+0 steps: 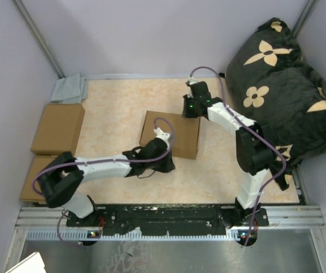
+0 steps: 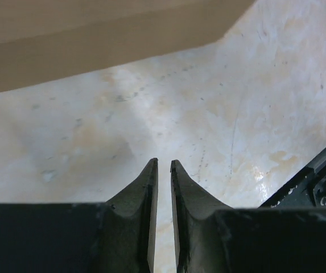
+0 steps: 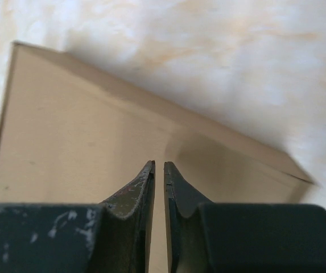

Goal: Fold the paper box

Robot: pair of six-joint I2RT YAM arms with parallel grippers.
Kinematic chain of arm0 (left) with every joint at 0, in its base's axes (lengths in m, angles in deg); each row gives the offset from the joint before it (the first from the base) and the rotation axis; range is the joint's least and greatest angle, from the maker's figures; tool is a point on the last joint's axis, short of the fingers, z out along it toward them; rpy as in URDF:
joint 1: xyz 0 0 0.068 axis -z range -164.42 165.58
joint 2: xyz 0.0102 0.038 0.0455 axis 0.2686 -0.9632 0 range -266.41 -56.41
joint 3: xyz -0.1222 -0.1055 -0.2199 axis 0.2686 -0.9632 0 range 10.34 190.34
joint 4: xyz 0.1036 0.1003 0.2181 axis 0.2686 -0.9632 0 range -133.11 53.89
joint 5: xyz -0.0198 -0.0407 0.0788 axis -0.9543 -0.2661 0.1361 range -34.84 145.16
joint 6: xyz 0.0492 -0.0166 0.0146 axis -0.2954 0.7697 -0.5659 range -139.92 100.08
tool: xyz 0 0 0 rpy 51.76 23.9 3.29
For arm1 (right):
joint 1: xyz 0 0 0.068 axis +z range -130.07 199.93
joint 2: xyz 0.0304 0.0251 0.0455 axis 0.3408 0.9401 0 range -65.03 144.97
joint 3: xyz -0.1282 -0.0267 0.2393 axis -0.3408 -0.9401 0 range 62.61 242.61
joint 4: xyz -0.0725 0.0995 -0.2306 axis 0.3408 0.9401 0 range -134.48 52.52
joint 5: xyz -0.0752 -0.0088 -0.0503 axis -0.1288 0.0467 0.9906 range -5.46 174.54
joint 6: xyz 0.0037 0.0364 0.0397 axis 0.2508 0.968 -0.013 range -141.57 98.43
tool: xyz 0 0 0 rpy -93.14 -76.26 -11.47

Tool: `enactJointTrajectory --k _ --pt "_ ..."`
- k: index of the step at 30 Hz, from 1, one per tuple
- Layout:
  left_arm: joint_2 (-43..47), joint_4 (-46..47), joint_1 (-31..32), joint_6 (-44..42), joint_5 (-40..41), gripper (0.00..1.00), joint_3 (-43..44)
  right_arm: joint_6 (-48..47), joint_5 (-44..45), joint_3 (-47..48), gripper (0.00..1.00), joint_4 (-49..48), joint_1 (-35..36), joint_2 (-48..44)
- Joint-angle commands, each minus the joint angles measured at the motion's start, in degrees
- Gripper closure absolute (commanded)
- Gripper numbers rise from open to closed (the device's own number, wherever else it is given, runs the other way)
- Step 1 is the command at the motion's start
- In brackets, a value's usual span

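Paper box (image 1: 185,136) at counter (image 1: 117,102) middle may pop open: L hand (image 2: 164,162) nearly pressed together, R hand (image 3: 159,164) nearly pressed together, both empty.

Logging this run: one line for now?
paper box closed | left gripper nearly shut, empty, beside it | right gripper nearly shut, over it

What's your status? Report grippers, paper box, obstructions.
Left gripper nearly shut, empty, over the table beside the paper box. Right gripper nearly shut, empty, above box top. Box closed, lying flat. Nothing blocking.
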Motion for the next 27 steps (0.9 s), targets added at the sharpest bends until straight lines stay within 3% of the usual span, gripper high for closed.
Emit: enactJointTrajectory --k 1,7,10,17,20,23,27 --pt "-9.17 1.12 4.82 -1.82 -0.63 0.80 6.74 1.20 3.63 -2.86 0.87 -2.15 -5.79 -5.33" --pt "-17.98 1.37 6.55 -2.39 -1.33 0.82 13.63 -1.30 4.69 -0.91 0.86 3.40 -9.47 -1.35" --pt "-20.45 2.23 6.60 -2.98 -0.17 0.82 16.37 -1.46 1.02 -2.76 0.86 2.58 -9.36 -0.31" --pt "-29.92 4.97 6.52 -5.93 11.06 0.82 25.00 -1.18 -3.02 -15.20 0.85 -4.25 -3.92 -5.84" --pt "-35.28 0.79 6.05 -5.73 14.81 0.82 32.57 -1.28 -2.59 -17.84 0.85 -4.77 -1.58 -8.33" --pt "-36.07 -0.91 6.10 -6.13 14.69 0.82 35.38 -1.15 -0.27 -18.43 0.84 -4.21 -1.33 -10.06" --pt "-32.64 0.22 6.08 -6.24 16.60 0.82 32.01 -1.67 3.36 -15.23 0.84 -1.13 -1.41 -10.07"
